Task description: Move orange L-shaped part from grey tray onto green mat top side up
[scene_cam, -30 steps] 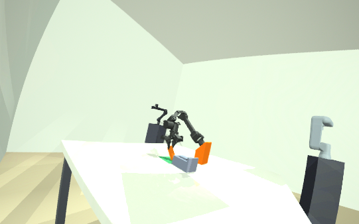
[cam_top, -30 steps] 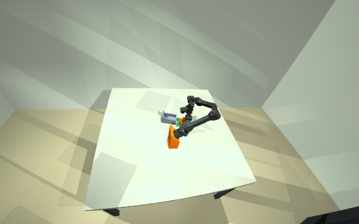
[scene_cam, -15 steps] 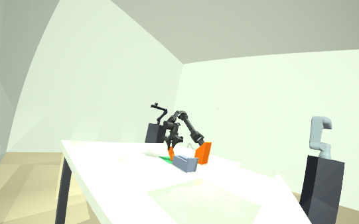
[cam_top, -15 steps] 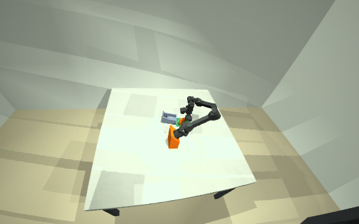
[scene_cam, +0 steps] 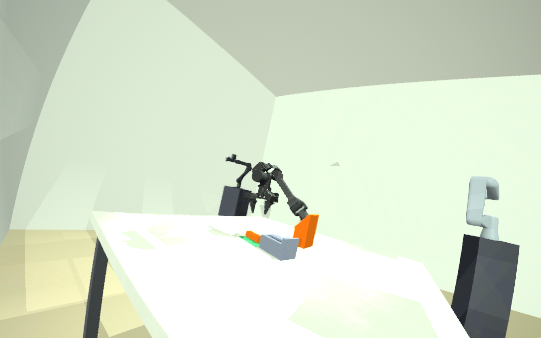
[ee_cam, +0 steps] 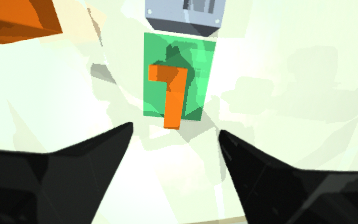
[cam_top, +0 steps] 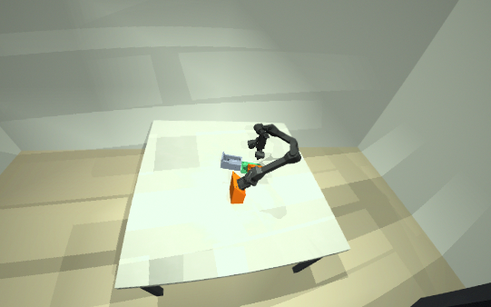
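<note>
The orange L-shaped part [cam_top: 251, 167] [scene_cam: 253, 236] [ee_cam: 176, 95] lies on the green mat [cam_top: 243, 168] [scene_cam: 250, 242] [ee_cam: 152, 100] and looks flat. In the wrist view its short leg points left at the top, and its straight end reaches slightly past the mat's near edge. The grey tray [cam_top: 230, 167] [scene_cam: 277, 247] [ee_cam: 180, 23] stands beside the mat, only partly visible in the wrist view. My gripper [cam_top: 255, 151] [scene_cam: 259, 213] [ee_cam: 177, 130] is open and empty, above the part and clear of it, with a finger on either side of its straight end in the wrist view.
A tall orange block [cam_top: 237, 193] [scene_cam: 306, 232] [ee_cam: 20, 20] stands near the tray and mat, at the arm's base. The white table [cam_top: 177, 227] [scene_cam: 220, 290] carries everything. Another arm on a dark pedestal [scene_cam: 485, 280] stands beyond the table.
</note>
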Robot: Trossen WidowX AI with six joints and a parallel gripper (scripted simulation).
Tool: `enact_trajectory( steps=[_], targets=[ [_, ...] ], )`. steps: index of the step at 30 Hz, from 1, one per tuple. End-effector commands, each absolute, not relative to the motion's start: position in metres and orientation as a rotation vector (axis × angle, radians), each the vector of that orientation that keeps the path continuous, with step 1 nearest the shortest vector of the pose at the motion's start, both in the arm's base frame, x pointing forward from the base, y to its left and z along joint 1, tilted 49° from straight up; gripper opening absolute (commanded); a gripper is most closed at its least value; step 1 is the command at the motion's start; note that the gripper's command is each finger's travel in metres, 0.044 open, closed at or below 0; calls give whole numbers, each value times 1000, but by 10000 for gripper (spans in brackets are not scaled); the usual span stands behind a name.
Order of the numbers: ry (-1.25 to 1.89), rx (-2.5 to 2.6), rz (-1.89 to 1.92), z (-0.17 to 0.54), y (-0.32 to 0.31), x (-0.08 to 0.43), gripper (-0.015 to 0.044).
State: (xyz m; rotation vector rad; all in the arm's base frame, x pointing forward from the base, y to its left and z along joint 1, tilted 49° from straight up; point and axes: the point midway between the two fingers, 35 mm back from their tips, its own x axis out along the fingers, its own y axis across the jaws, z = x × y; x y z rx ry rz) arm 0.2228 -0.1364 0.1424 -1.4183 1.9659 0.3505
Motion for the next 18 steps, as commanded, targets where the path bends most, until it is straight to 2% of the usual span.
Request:
enact_trajectory(
  steps=[1, 18],
  targets=[
    [1969, -1416, 345, 159, -120, 224, 400],
    [1961, -1428, 345, 155, -124, 225, 400]
  ],
)
